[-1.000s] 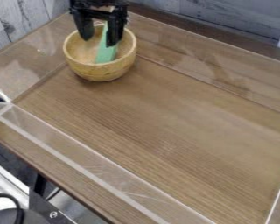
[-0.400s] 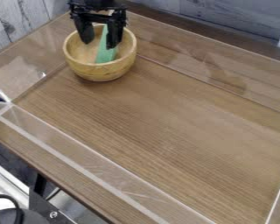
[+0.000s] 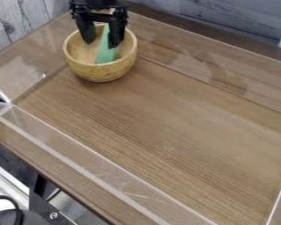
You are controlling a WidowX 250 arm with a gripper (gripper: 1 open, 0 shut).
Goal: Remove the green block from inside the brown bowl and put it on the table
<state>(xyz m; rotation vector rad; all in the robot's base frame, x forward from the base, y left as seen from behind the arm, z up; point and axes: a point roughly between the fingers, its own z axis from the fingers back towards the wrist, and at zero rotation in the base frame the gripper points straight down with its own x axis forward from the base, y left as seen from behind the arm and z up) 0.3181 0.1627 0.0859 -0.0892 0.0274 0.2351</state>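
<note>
Green block [image 3: 108,48] removal proceeds to the table [image 3: 178,123], my largest reference, from the brown bowl [image 3: 101,58] at its far left corner. I see the block leaning inside the bowl, long axis steeply tilted, upper end toward the far rim. My gripper [image 3: 99,37] straddles it, fingers spread, nothing pinched.

You see the table [image 3: 167,132], a brown wood-grain surface edged by clear acrylic walls [image 3: 61,145]. Directly on it, near its far left corner, rests the brown bowl [image 3: 99,60].
</note>
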